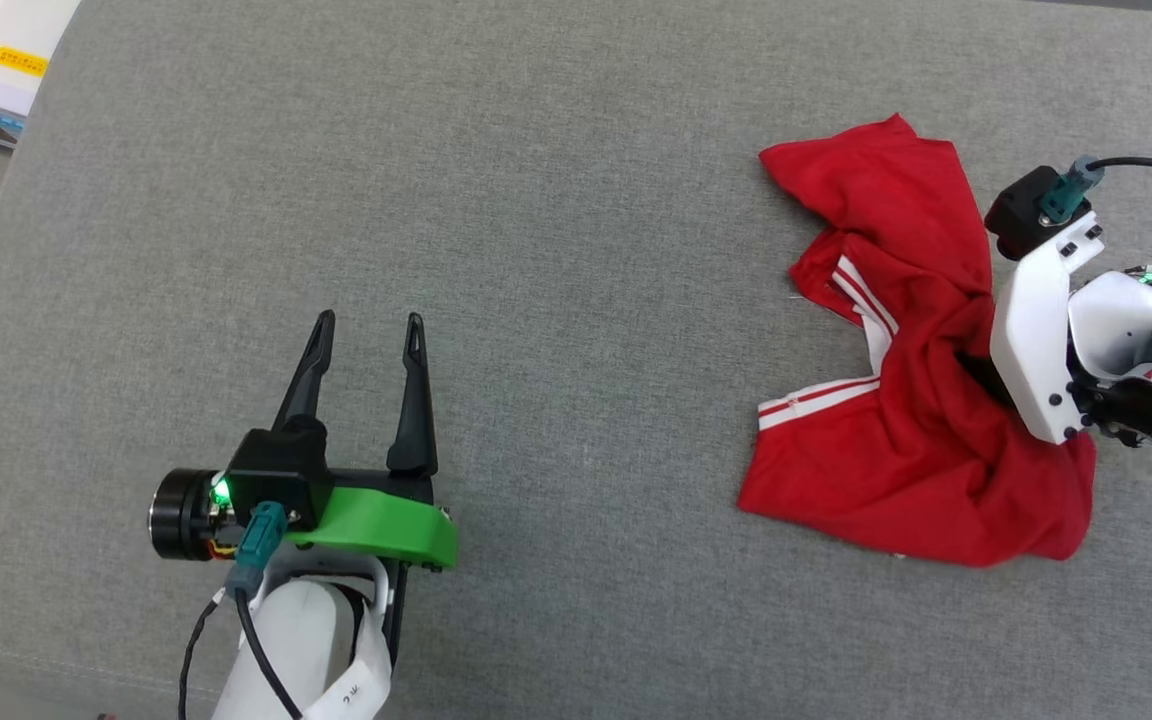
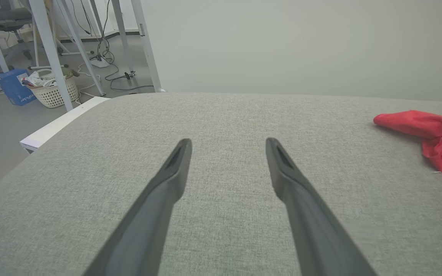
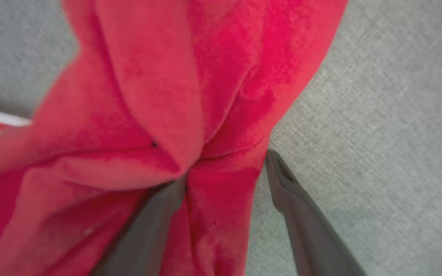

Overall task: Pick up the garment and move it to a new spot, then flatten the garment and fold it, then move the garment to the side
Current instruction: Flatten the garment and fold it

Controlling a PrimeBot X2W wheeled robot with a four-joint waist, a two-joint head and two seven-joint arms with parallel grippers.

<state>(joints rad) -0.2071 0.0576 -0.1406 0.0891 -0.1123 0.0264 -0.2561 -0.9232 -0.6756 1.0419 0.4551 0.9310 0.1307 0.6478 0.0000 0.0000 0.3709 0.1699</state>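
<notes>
On grey cloth [image 1: 536,250] — crumpled red garment [image 1: 896,470], white-and-red trim [image 1: 821,397] amid folds

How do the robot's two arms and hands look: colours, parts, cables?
The left hand has two long dark tapering fingers on a black body, a bright green curved bracket, a teal plug with a black cable, and a pale forearm. The right hand has matching dark fingers, but a white bracket, with a teal connector and black lead.
</notes>
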